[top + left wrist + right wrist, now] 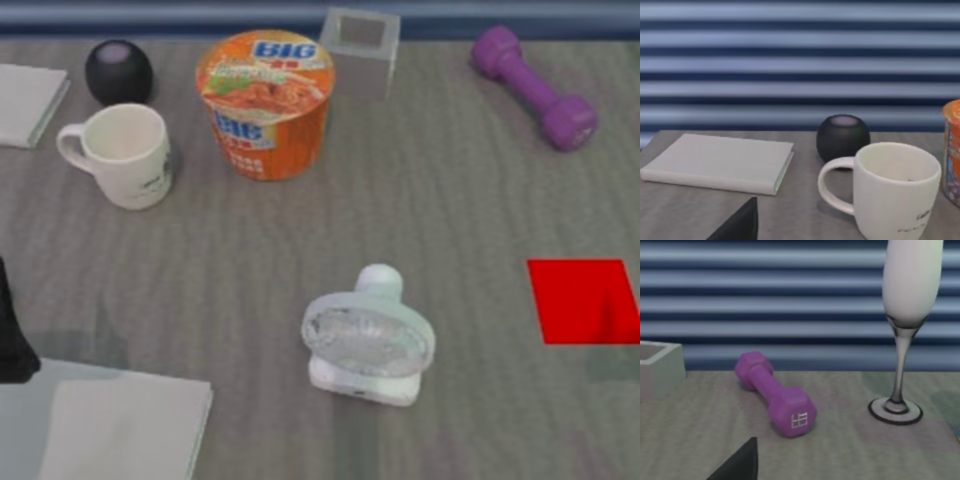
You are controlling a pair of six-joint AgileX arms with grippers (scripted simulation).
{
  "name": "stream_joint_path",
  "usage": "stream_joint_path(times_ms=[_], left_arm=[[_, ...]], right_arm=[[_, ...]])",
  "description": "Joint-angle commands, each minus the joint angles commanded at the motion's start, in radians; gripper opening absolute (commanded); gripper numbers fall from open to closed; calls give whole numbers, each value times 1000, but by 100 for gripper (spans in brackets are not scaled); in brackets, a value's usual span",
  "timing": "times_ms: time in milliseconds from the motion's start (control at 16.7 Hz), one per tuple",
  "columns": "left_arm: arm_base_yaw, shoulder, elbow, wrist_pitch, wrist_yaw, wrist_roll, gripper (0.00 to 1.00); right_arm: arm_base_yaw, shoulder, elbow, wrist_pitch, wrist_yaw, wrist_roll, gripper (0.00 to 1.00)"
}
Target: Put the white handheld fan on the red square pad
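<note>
The small white plastic handheld fan [368,335], with its round translucent grille head, lies on the grey table [460,200] just right of centre toward the near edge. Its rectangular base faces the near edge and its short rounded stub handle points toward the far edge. Nothing touches it.

The flat bright red square pad [583,300] lies at the right edge of the table, well apart from the fan and bare.

The left arm [12,325] shows only as a dark shape at the left edge in the top view; whether its fingers are spread or closed cannot be told. The right gripper is outside the top view, and its state cannot be told either.

Along the far edge, from left to right: a white closed book [28,100], a dark round speaker [119,71], an orange instant-noodle cup [265,100], a grey open-topped cube box [360,50] and a purple dumbbell [535,85]. A white ceramic mug [125,155] stands just beside the speaker. A tall stemmed glass [905,315] stands near the dumbbell in the right wrist view.
</note>
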Motion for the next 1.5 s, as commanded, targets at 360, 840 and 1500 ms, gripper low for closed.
stream_joint_path(times_ms=[360,840,1500], left_arm=[[0,0,0,0,0,0,100],[0,0,0,0,0,0,100],[0,0,0,0,0,0,100]], right_arm=[[55,104,102,-99,0,-34,100],[333,763,736,-596,3,-191,100],[754,1822,1758,-1320,1,-423,100]])
